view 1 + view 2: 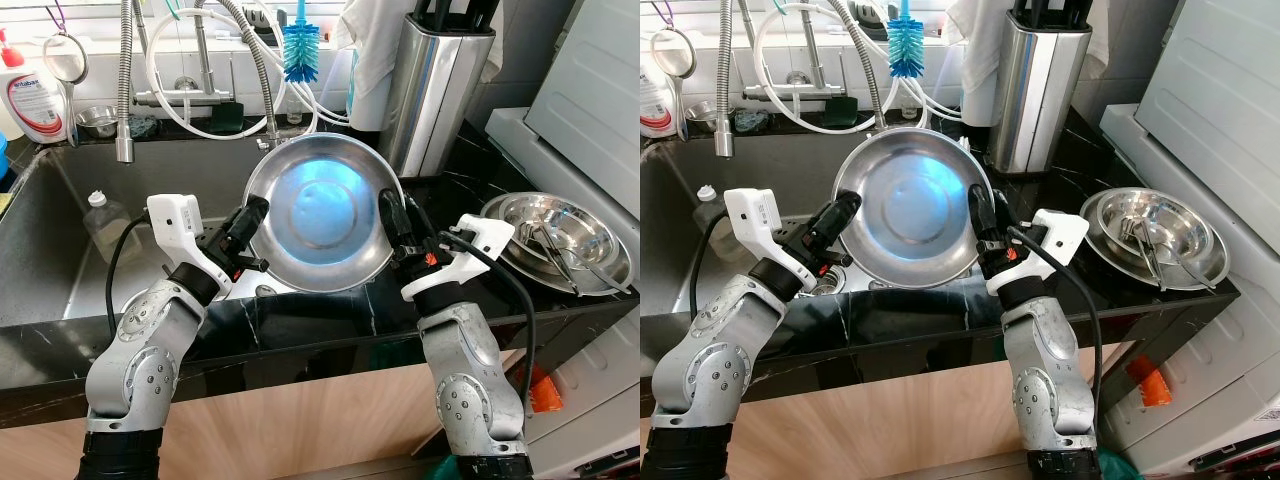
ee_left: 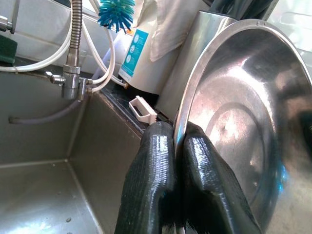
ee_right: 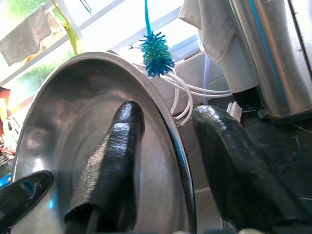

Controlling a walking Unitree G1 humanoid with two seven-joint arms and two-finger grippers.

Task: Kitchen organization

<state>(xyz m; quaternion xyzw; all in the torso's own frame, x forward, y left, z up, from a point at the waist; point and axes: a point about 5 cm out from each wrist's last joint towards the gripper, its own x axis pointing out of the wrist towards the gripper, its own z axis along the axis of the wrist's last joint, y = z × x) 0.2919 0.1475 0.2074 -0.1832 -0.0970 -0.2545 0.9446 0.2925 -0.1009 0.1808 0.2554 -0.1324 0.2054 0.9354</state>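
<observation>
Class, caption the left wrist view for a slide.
Left hand pinches the steel bowl's rim above the sink.

Both arms raised forward, left gripper [image 1: 252,222] jaws pinched, right gripper [image 1: 398,222] jaws parted.

A steel bowl [image 1: 908,208] is held tilted up on edge over the near rim of the sink [image 1: 680,215], its hollow turned toward the camera. Its left rim is pinched by the left gripper [image 1: 845,208], and its right rim is straddled by the fingers of the right gripper [image 1: 980,215]. Farther right, on the black counter [image 1: 1080,285], stacked steel bowls [image 1: 1155,238] with utensils are seen. A blue brush [image 1: 905,50] hangs beyond.
</observation>
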